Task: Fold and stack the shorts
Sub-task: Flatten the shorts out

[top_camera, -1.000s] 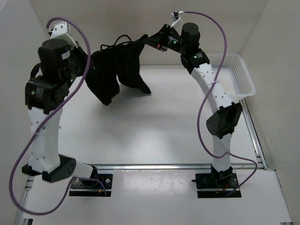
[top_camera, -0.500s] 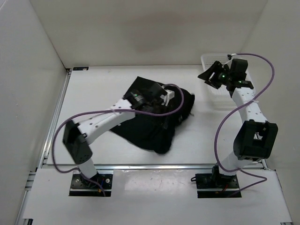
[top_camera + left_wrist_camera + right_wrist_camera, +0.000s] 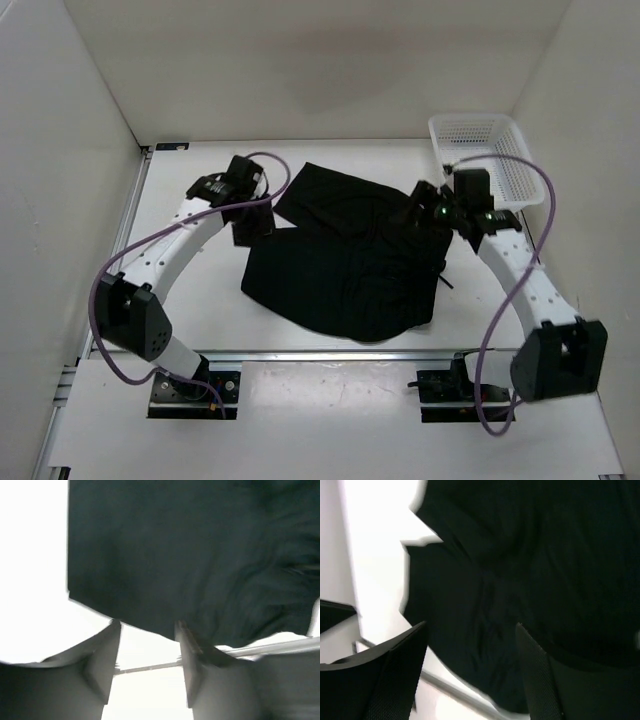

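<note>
Black shorts point(image 3: 340, 270) lie spread on the white counter point(image 3: 200, 300), roughly central, with one part folded over at the far side (creases show in both wrist views point(image 3: 190, 555) point(image 3: 545, 555)). The left gripper point(image 3: 248, 222) sits at the far-left edge of the shorts. Its jaws are parted and nothing lies between them point(image 3: 148, 625); the hem is just past the fingertips. The right gripper point(image 3: 418, 212) is over the far-right edge, jaws spread wide above the cloth without pinching it point(image 3: 471, 626). A white basket point(image 3: 500, 150) stands in the far-right corner, apart from the shorts.
</note>
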Controlling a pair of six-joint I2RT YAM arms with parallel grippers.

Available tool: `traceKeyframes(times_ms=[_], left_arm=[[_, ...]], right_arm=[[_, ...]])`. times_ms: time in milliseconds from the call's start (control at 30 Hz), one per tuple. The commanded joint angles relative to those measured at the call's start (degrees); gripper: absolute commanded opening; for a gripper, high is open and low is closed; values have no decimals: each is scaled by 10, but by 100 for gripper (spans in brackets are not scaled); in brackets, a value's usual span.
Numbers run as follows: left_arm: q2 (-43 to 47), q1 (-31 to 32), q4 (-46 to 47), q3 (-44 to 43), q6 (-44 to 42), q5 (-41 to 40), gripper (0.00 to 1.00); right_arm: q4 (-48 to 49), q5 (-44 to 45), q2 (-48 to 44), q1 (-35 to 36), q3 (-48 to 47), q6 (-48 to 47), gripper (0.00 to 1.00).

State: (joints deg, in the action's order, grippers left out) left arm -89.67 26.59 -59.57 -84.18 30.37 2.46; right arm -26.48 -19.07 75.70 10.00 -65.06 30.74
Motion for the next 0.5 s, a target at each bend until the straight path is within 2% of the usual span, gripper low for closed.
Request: traceKeyframes(times_ms=[0,67,100,133,233,333,467], left_arm=[[52,-31,-13,89,40,4,64],[72,-44,9,161,68,18,81],[72,-50,18,185,80,33,93],[78,-51,31,207,90,46,96],[68,-51,82,270,120,64,97],[33,-51,111,285,120,60,95],[-22,-56,116,265,114,29,90]], right_arm=[[-104,75,-88,14,110,52,79],[-152,96,-156,14,166,83,80],[-169,112,-180,8,192,101,81],[-185,112,-202,8,236,136,81],[-207,112,-303,-8,300,206,81],[-207,98,-346,-15,352,238,80],[-202,105,-346,-15,380,246,78]])
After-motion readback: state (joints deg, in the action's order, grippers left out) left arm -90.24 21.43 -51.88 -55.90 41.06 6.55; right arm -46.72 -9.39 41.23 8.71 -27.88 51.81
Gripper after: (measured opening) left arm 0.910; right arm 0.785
